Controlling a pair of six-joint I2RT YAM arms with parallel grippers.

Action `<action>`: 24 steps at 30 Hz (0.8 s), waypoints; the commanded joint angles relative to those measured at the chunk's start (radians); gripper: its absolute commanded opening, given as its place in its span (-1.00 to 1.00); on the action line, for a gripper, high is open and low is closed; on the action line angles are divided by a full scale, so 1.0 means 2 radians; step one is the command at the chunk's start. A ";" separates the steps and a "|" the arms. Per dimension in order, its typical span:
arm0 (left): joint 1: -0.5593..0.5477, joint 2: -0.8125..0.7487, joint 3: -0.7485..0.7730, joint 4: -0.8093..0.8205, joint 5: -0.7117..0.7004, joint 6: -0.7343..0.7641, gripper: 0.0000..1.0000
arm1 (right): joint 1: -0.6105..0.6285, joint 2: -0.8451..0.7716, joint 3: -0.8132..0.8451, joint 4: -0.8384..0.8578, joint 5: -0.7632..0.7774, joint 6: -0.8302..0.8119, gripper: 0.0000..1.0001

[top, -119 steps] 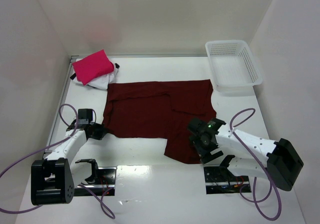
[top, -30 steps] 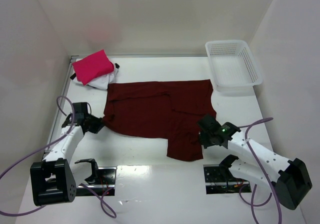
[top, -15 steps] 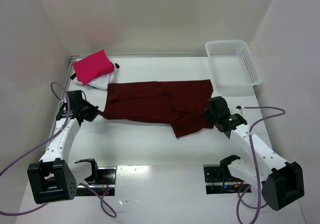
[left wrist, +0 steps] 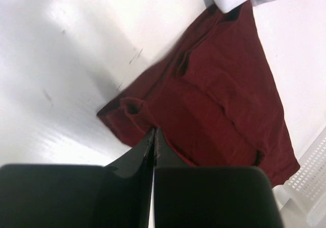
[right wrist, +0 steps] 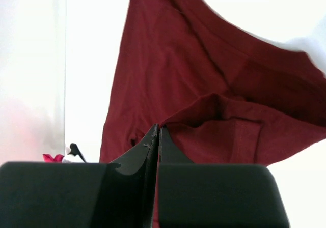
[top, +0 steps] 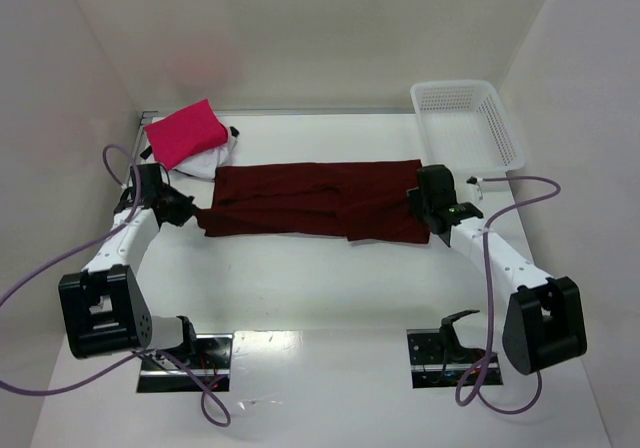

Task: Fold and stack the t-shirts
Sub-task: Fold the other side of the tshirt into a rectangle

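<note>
1. Two grippers are clamped on the maroon t-shirt (top: 315,200): the left gripper (top: 187,214) pinches its left end and the right gripper (top: 420,204) its right end, each with jaws pressed together on a fold of cloth.
2. Both arms have carried the shirt's near edge away from the bases and over the far half. The shirt, spread wide a moment ago, now lies as a narrow band across the middle of the table (top: 320,298).
3. Judgement: the first lengthwise fold is nearly laid; release should follow.
4. The pink t-shirt (top: 185,133) rests folded on the white t-shirt (top: 208,163) at the far left corner, unmoved.
5. Hard to make out: whether the folded edges align, since both grippers cover the corners. The lower right flap looks uneven.
</note>
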 commanded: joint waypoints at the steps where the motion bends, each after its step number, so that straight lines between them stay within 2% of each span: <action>1: 0.006 0.029 0.029 0.054 0.004 0.012 -1.00 | -0.014 0.023 0.036 0.057 0.028 -0.035 -1.00; 13: -0.010 0.150 0.114 0.085 -0.010 0.037 -1.00 | -0.041 0.112 0.064 0.111 0.022 -0.064 -1.00; 24: -0.046 0.209 0.162 0.082 -0.049 0.063 -1.00 | -0.046 0.177 0.083 0.137 0.022 -0.064 -1.00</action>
